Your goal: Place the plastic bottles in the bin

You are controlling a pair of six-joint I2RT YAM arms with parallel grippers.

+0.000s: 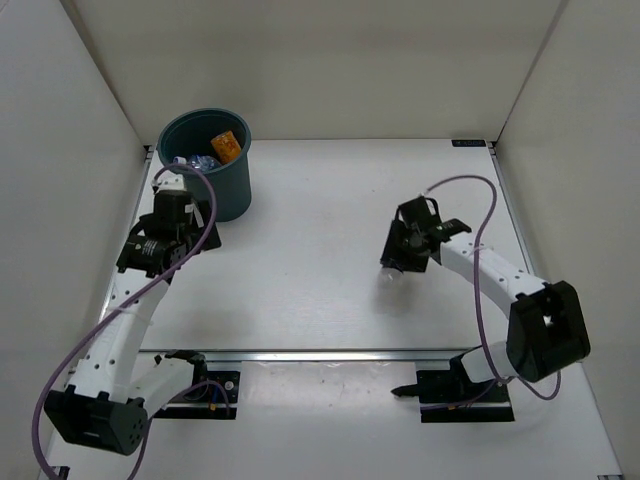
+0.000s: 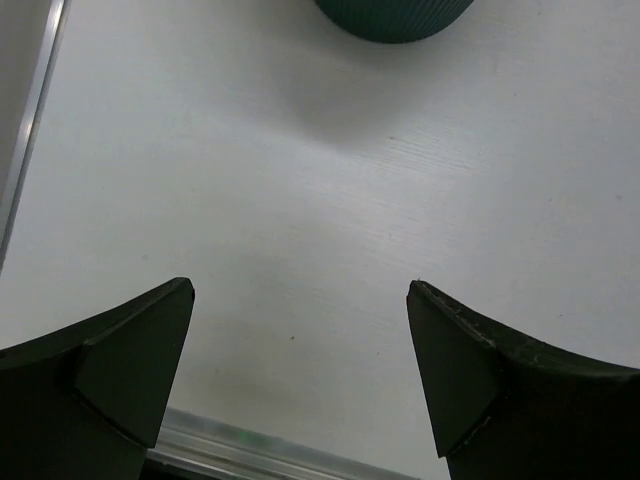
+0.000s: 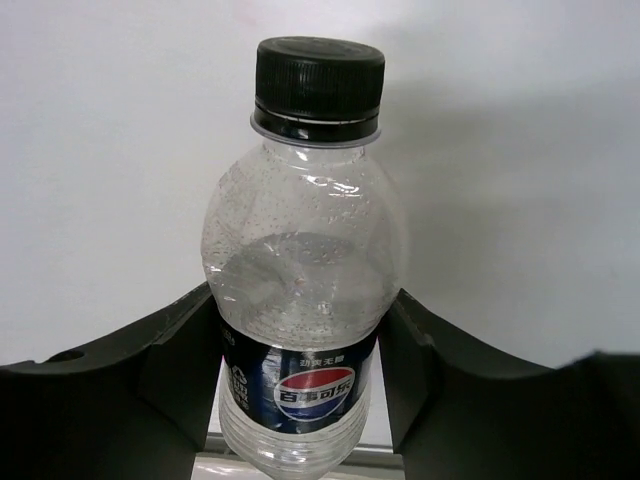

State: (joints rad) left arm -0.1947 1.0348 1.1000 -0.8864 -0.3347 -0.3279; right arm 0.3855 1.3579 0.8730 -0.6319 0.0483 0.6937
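The dark teal bin point(image 1: 228, 190) stands at the far left; its base shows in the left wrist view point(image 2: 395, 18). Inside it lie the stubby orange bottle point(image 1: 228, 147) and a clear bottle with a blue label point(image 1: 200, 161). The green-label bottle is not visible. My left gripper point(image 1: 172, 183) is open and empty beside the bin's near left side, over bare table point(image 2: 300, 290). My right gripper point(image 1: 404, 252) at centre right is shut on the clear bottle with dark cap and dark-blue label point(image 3: 300, 290); its fingers point(image 3: 175, 355) press the label on both sides.
White walls enclose the table on the left, back and right. A metal rail point(image 1: 350, 354) runs along the near edge in front of the arm bases. A purple cable point(image 1: 470, 190) loops above the right arm.
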